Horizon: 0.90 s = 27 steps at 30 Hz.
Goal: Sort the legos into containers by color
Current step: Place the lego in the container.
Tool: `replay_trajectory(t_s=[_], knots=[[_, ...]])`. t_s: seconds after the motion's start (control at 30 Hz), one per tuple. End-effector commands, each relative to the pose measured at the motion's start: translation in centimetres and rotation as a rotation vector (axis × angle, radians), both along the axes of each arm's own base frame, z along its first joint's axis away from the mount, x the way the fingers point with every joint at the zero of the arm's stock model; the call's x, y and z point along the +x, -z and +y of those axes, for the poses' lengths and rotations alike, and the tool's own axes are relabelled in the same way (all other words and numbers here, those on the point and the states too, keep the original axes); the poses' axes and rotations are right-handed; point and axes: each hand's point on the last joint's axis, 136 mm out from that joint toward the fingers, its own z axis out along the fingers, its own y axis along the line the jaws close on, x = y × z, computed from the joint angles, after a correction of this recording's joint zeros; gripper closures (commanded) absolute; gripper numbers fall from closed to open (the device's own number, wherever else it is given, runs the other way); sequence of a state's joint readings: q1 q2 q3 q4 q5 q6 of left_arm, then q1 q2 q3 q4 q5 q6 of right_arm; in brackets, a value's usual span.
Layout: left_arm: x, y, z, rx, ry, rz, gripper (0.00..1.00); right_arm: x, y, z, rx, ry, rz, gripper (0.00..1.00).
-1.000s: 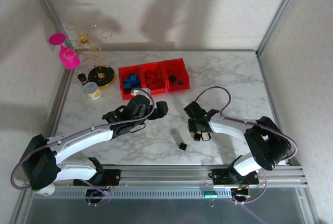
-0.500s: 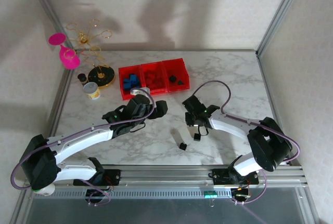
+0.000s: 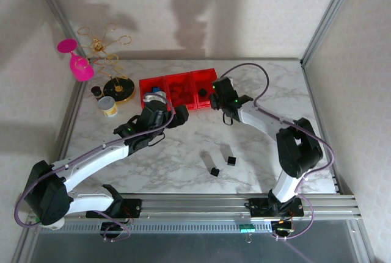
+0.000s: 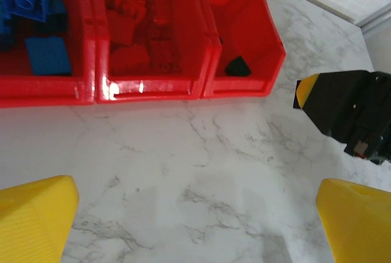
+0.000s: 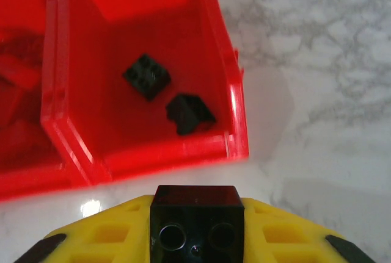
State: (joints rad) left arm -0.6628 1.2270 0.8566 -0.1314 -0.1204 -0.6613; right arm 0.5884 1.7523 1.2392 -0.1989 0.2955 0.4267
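Marble table [image 3: 269,92], cup [image 3: 109,107]; right end effector [image 5: 197,234] grips black lego [image 5: 197,201] (left end effector [image 4: 195,205] agape).

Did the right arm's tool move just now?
Yes. The right tool, gripping a black brick, moved toward the far side, reaching the rightmost red bin.

A white marble table [image 3: 269,92] is carrying a small cluster at its far left corner. A gold wire stand [image 3: 118,88] is rising from a round black-and-gold base, and a pink stemmed glass [image 3: 78,64] is tilting at the stand's left. A small dark object [image 3: 96,91] is sitting just beside the base. A yellow-and-white cup [image 3: 109,107] is standing slightly nearer, close to the left edge.
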Motion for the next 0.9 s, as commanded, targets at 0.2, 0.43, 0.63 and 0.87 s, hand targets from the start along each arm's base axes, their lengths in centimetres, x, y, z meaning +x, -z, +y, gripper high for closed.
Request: replay_trajectory(t_s=[0.2,0.43,0.63,0.87], knots=[[2.2,-2.0,1.9,0.004,-0.051,-0.043,0.01,7.2,-0.1,2.6,-0.054,-0.01,-0.096,0.7],[2.5,-1.5,2.6,0.008,-0.063,-0.036,0.0,10.4,1.5,2.9,-0.088,0.005,-0.09,0.64],[2.5,-1.4,2.8,0.01,-0.063,-0.031,0.0,11.0,0.3,3.9,-0.069,-0.033,-0.106,0.48],[2.1,-1.9,2.0,-0.03,-0.027,-0.035,0.0,7.6,-3.8,4.1,0.035,-0.081,-0.112,0.44]])
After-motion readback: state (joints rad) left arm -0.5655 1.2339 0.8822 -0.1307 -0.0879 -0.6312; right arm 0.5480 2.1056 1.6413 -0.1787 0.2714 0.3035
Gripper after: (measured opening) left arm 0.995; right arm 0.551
